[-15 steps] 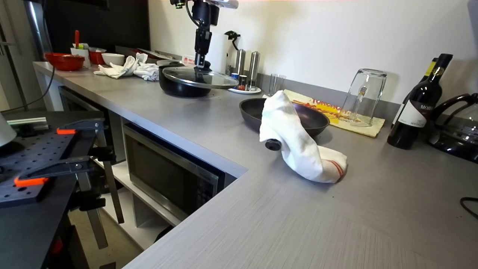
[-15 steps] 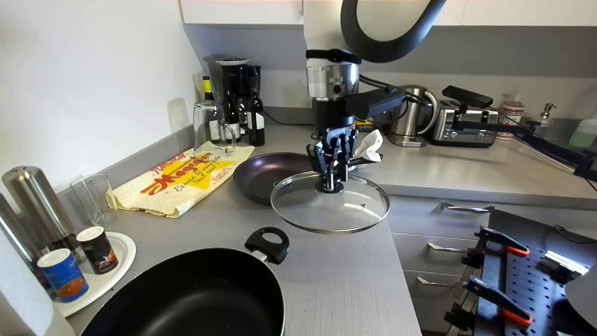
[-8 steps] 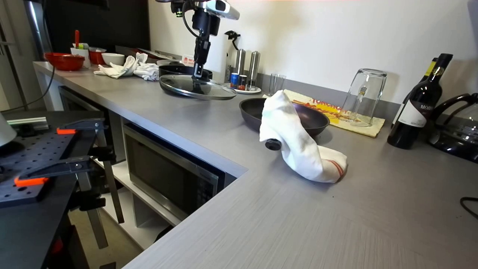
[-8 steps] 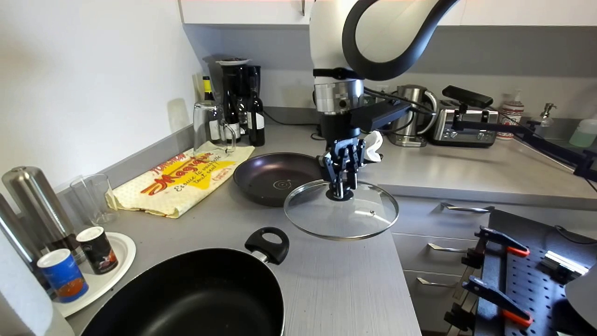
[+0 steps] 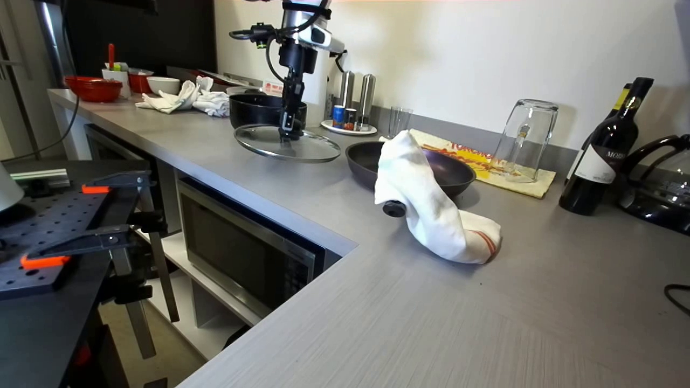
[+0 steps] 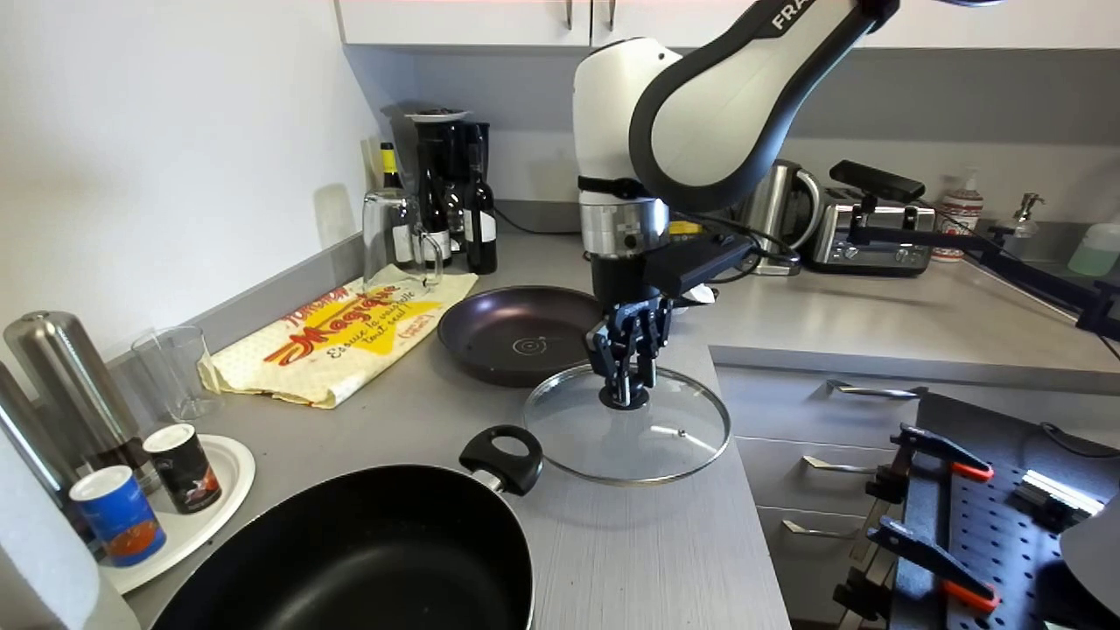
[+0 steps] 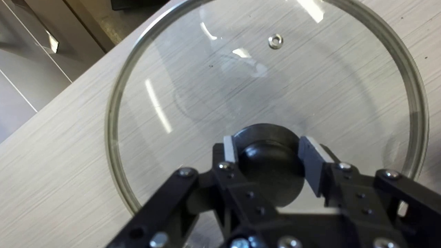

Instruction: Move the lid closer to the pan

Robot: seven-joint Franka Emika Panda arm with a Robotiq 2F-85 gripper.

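Over the table (image 6: 630, 569), the tool (image 7: 268, 153) grips the lid (image 6: 604, 442) by its knob (image 7: 270, 168), likely for balance, the black pan (image 6: 367, 560) at its eight o'clock.

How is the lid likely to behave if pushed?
Likely stiff and fragile: the lid looks like clear glass in a metal rim. It may tilt if bumped, since the end effector grips only its central knob.

I can pass between the lid (image 5: 285, 150) and the worktop's (image 5: 404, 323) inner corner; near that corner, white cloth (image 5: 428, 205) obstructs.
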